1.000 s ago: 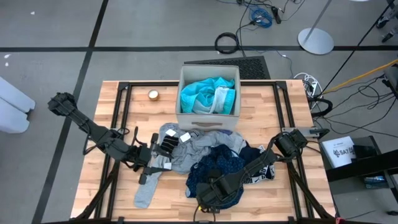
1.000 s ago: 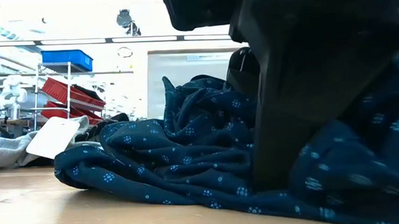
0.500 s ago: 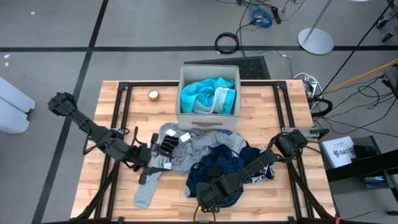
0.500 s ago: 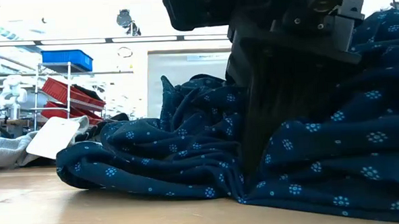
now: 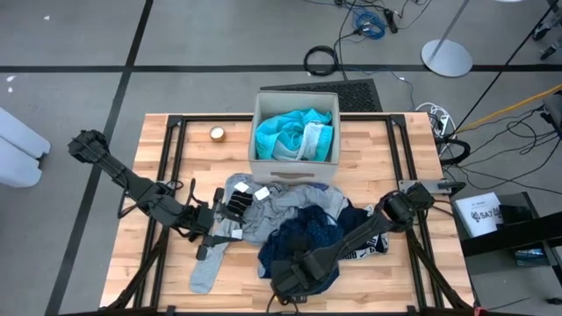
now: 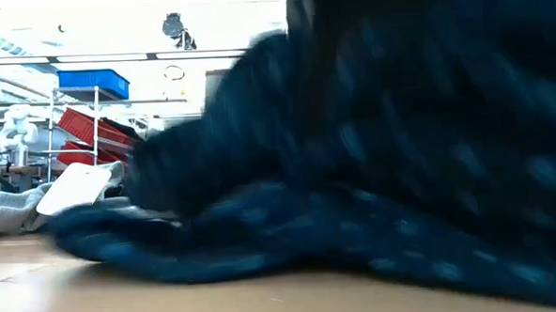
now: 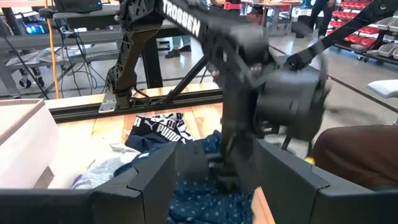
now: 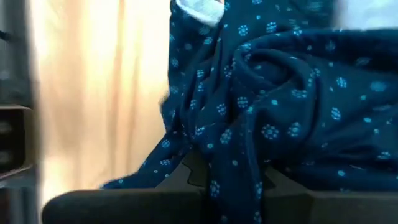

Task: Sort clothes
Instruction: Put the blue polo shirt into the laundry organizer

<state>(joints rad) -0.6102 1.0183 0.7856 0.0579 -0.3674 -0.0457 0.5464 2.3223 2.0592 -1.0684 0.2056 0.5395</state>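
The clothes lie heaped mid-table: grey garments (image 5: 281,206), a navy dotted garment (image 5: 309,235) and a black-and-white patterned one (image 5: 373,246). A grey piece (image 5: 206,268) trails toward the near edge. A turquoise garment (image 5: 294,132) fills the beige box (image 5: 259,132) at the far side. My right gripper (image 5: 294,274) is at the heap's near side, shut on the navy dotted garment (image 8: 280,93). My left gripper (image 5: 232,207) hovers open at the heap's left side, with nothing between its fingers (image 7: 143,180). My right gripper pinches a bunched fold of the navy dotted garment (image 8: 229,168) between its two fingers, coming steeply from above. The fold is drawn up to the fingers. The garment's remaining part (image 6: 263,251) trails down onto the table and the heap, slack.
A small round object (image 5: 216,133) sits on the table left of the box. A white tag (image 5: 261,193) lies on the grey garments. Black frame rails (image 5: 171,175) run along the table's left and right sides. Bare wood shows near the front left corner (image 5: 140,281).
My right gripper has shut on the navy dotted garment and risen, shifting a little toward the near left. The fabric has bunched and been pulled up with it, while its lower folds stay on the table.
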